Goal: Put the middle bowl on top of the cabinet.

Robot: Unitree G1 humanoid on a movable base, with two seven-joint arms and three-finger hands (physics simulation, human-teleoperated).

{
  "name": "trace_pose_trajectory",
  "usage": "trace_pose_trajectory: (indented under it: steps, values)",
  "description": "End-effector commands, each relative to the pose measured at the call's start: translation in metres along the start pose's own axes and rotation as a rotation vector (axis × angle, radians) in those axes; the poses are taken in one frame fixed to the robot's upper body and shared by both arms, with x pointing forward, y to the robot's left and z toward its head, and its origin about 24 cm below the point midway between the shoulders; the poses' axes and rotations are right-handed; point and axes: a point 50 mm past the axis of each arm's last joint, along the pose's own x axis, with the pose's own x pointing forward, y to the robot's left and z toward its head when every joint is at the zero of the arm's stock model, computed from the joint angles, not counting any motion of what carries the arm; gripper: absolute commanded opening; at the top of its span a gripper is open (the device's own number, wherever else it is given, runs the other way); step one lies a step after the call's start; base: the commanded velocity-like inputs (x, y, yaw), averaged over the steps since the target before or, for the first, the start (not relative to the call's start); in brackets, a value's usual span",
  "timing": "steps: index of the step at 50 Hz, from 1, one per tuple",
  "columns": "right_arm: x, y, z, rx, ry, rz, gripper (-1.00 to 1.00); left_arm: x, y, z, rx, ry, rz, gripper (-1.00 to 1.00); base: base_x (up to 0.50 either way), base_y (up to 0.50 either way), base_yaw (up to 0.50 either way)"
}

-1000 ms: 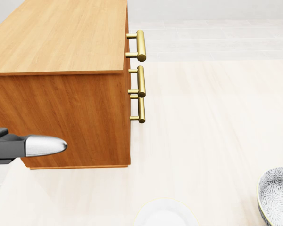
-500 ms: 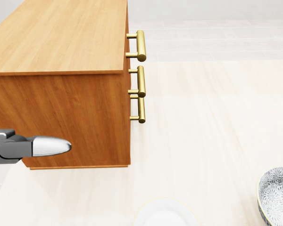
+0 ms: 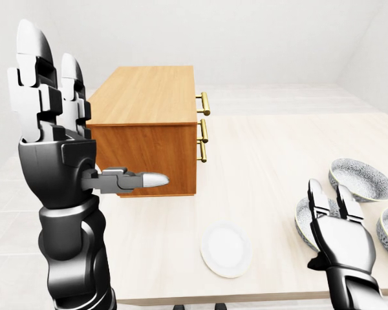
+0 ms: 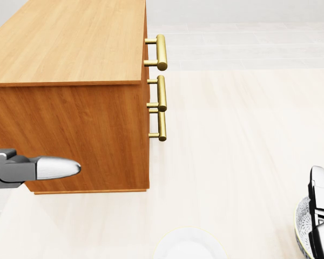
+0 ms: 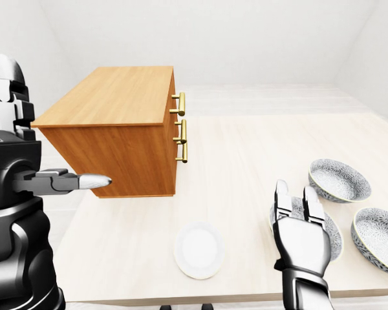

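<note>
Three grey patterned bowls sit at the right of the table. The leftmost bowl is half hidden behind my right hand, which is open with its fingers straight up, just below the bowl in the view. I cannot tell whether they touch. The other bowls lie further up and at the right edge. The wooden cabinet with brass handles stands at the upper left. My left hand is raised, open and empty, thumb pointing at the cabinet's side.
A white plate lies near the table's bottom edge, between the cabinet and the bowls. The pale table stretches right of the cabinet. A light floor and white walls lie beyond.
My right hand has moved left into the head view at the bottom right and now covers part of the bowl there. The left thumb has barely moved.
</note>
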Motion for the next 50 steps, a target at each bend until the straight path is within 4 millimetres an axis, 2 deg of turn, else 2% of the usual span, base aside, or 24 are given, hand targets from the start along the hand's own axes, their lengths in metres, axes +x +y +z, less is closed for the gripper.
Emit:
trace_pose_trajectory:
  steps: [1,12,33,50]
  values:
    - [0.001,0.010,0.004,-0.062,-0.019,0.016,1.00,0.000,0.000,0.000,-0.009,0.003,0.004,1.00,0.00,0.00,0.00]
    - [0.001,0.020,-0.002,-0.042,-0.015,0.031,1.00,0.001,0.001,0.001,-0.011,-0.004,0.012,1.00,0.00,0.00,0.00]
    - [0.004,0.037,-0.003,-0.025,-0.028,0.054,1.00,-0.001,-0.001,0.001,-0.010,0.000,-0.004,1.00,0.00,0.00,0.00]
    - [0.006,0.057,-0.018,-0.037,0.016,0.079,1.00,-0.001,-0.003,-0.001,-0.006,0.007,-0.017,1.00,0.00,0.00,0.00]
